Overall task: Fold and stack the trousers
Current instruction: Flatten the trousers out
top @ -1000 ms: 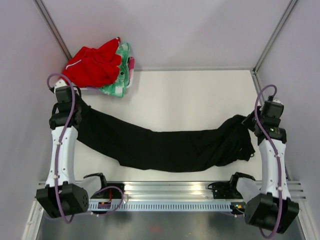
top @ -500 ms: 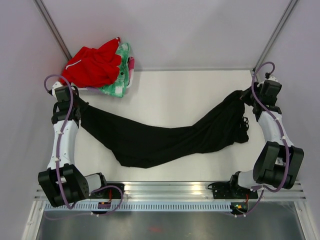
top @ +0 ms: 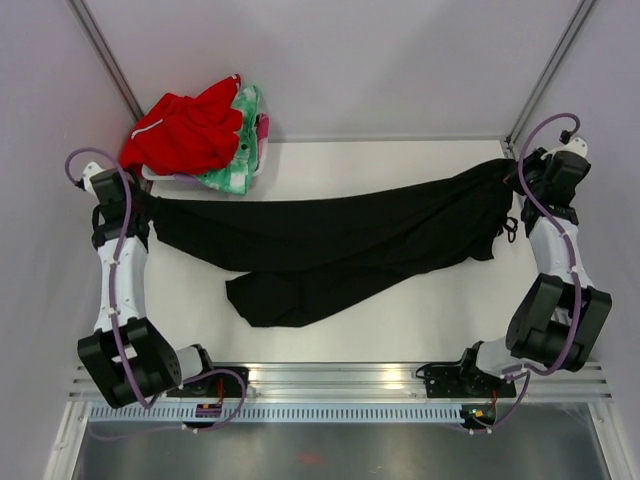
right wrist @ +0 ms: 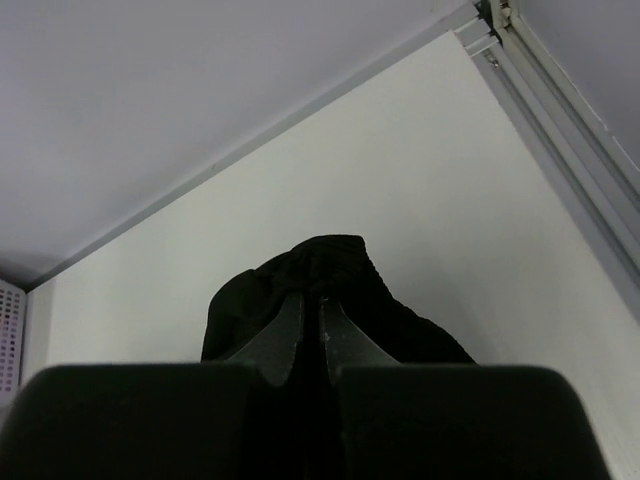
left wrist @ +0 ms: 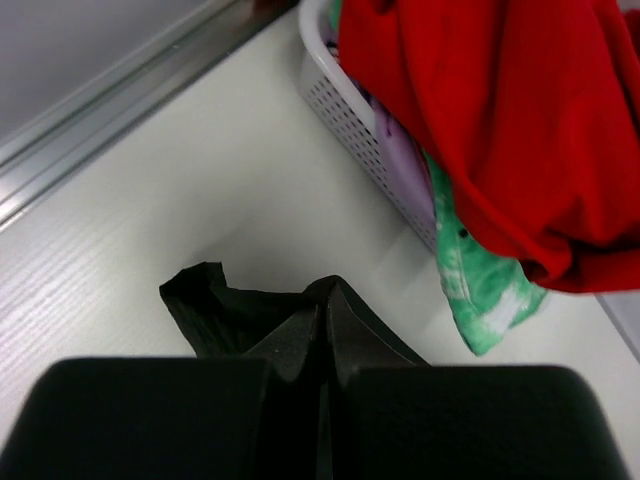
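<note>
Left fingers [left wrist: 290, 345] clamped on one end of the trousers [top: 330, 240], right fingers [right wrist: 350, 345] on the other. Cloth stretched between them, one leg on the surface [top: 400, 320].

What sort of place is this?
Likely a robot lab's test cell for laundry folding: white walls, two arms bolted to a metal rail holding black trousers, and a white basket of clothes.

Bright, even light, faint shadows on the table [top: 380, 165]; the trousers [top: 330, 245] show no fabric detail, wrist foregrounds blurred.

Black trousers [top: 340, 240] stretched taut across the table, 1 leg drooping.
</note>
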Robot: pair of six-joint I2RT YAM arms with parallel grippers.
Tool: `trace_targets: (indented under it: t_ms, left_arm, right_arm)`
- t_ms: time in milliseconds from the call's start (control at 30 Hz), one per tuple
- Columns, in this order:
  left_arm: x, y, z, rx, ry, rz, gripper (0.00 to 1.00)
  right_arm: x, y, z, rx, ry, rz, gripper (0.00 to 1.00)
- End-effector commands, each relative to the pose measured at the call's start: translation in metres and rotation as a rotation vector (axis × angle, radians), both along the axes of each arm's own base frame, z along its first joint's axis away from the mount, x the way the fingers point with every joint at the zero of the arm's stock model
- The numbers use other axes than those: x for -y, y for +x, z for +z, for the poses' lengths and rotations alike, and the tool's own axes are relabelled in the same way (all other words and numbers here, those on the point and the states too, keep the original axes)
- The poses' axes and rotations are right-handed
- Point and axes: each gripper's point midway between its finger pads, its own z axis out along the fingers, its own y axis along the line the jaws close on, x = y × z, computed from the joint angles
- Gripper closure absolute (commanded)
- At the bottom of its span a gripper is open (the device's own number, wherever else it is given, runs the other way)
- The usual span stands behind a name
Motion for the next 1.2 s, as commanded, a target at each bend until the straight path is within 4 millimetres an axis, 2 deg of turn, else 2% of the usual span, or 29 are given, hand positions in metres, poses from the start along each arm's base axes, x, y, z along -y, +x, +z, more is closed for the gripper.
trace_targets:
  t_ms: [0, 67, 100, 133, 167, 200, 233, 333, 367, 400, 467, 600, 633, 667, 700, 733, 767, 800, 833, 867, 900, 933, 967, 1000, 1033, 1067, 1100, 1133, 1167]
  left_arm:
    - [-0.028, 0.016, 0.015, 0.083, -0.030, 0.051, 0.98]
    - [-0.036, 0.020, -0.001, 0.055, -0.040, 0.071, 0.98]
    - [-0.037, 0.021, -0.005, 0.046, -0.045, 0.068, 0.98]
    - [-0.038, 0.023, -0.010, 0.039, -0.048, 0.066, 0.98]
    - [-0.038, 0.026, -0.017, 0.030, -0.055, 0.061, 0.98]
    - [-0.034, 0.030, -0.020, 0.040, -0.065, 0.035, 0.98]
    - [-0.032, 0.031, -0.028, 0.035, -0.080, 0.028, 0.98]
    - [-0.028, 0.038, -0.045, 0.017, -0.115, 0.003, 0.98]
    - [-0.027, 0.039, -0.050, 0.007, -0.124, -0.003, 0.98]
    - [-0.023, 0.042, -0.059, -0.009, -0.140, -0.023, 0.98]
    - [-0.024, 0.046, -0.063, -0.006, -0.134, -0.040, 0.98]
    - [-0.026, 0.048, -0.078, -0.069, -0.134, -0.043, 0.96]
    - [-0.025, 0.045, -0.088, -0.108, -0.145, -0.044, 0.93]
    - [-0.027, 0.045, -0.087, -0.120, -0.135, -0.048, 0.87]
    - [-0.028, 0.042, -0.088, -0.143, -0.128, -0.042, 0.63]
    - [-0.029, 0.041, -0.088, -0.160, -0.120, -0.044, 0.46]
    - [-0.029, 0.035, -0.082, -0.186, -0.104, -0.052, 0.19]
    - [-0.032, 0.029, -0.078, -0.204, -0.083, -0.036, 0.06]
    - [-0.032, 0.023, -0.074, -0.220, -0.064, -0.038, 0.00]
    - [-0.030, 0.011, -0.060, -0.222, -0.051, -0.034, 0.00]
    - [-0.027, 0.005, -0.051, -0.216, -0.041, -0.038, 0.00]
    - [-0.022, -0.002, -0.044, -0.209, -0.031, -0.062, 0.00]
    - [-0.011, -0.012, -0.025, -0.167, -0.018, -0.090, 0.00]
    - [0.013, -0.019, -0.021, -0.165, -0.035, -0.165, 0.00]
    - [0.032, -0.024, -0.014, -0.154, -0.017, -0.226, 0.00]
    - [0.051, -0.036, -0.006, -0.133, 0.014, -0.263, 0.00]
    - [0.074, -0.043, -0.009, -0.152, 0.021, -0.319, 0.00]
    - [0.125, -0.047, -0.011, -0.157, 0.023, -0.457, 0.00]
    - [0.148, -0.058, -0.020, -0.176, 0.015, -0.504, 0.02]
  right_arm:
    - [0.020, 0.020, 0.002, 0.050, -0.011, -0.009, 1.00]
    - [0.021, 0.030, 0.002, 0.077, 0.027, 0.025, 1.00]
    - [0.020, 0.037, -0.010, 0.063, 0.050, 0.045, 1.00]
    - [0.014, 0.041, -0.011, 0.069, 0.069, 0.095, 1.00]
    - [0.012, 0.048, -0.001, 0.098, 0.067, 0.124, 1.00]
    - [0.010, 0.053, -0.007, 0.094, 0.093, 0.140, 1.00]
    - [0.008, 0.059, 0.003, 0.140, 0.092, 0.163, 1.00]
    - [0.010, 0.072, -0.005, 0.157, 0.126, 0.175, 1.00]
    - [0.008, 0.078, 0.003, 0.170, 0.124, 0.205, 1.00]
    - [0.008, 0.084, -0.009, 0.154, 0.134, 0.216, 1.00]
    - [0.010, 0.092, -0.009, 0.156, 0.125, 0.227, 1.00]
    - [0.010, 0.108, -0.037, 0.101, 0.110, 0.243, 1.00]
    - [0.002, 0.112, -0.041, 0.072, 0.103, 0.257, 1.00]
    - [0.001, 0.115, -0.046, 0.055, 0.055, 0.270, 1.00]
    - [0.002, 0.119, -0.058, 0.019, 0.037, 0.252, 0.98]
    - [-0.007, 0.123, -0.062, 0.000, 0.025, 0.267, 0.96]
    - [-0.009, 0.125, -0.070, -0.032, 0.016, 0.276, 0.81]
    - [-0.012, 0.127, -0.071, -0.043, 0.019, 0.283, 0.64]
    - [-0.015, 0.127, -0.072, -0.070, 0.032, 0.284, 0.42]
    - [-0.015, 0.126, -0.072, -0.082, 0.045, 0.280, 0.15]
    - [-0.016, 0.124, -0.070, -0.087, 0.049, 0.281, 0.11]
    - [-0.016, 0.118, -0.071, -0.109, 0.051, 0.273, 0.07]
    - [-0.015, 0.114, -0.068, -0.116, 0.043, 0.259, 0.02]
    - [-0.014, 0.106, -0.052, -0.110, 0.021, 0.243, 0.02]
    - [-0.010, 0.093, -0.059, -0.156, 0.012, 0.200, 0.02]
    - [-0.009, 0.082, -0.040, -0.142, -0.006, 0.174, 0.02]
    - [-0.007, 0.074, -0.036, -0.149, -0.016, 0.154, 0.02]
    - [-0.010, 0.057, -0.050, -0.200, -0.002, 0.139, 0.02]
    - [-0.010, 0.044, -0.038, -0.192, -0.018, 0.114, 0.02]
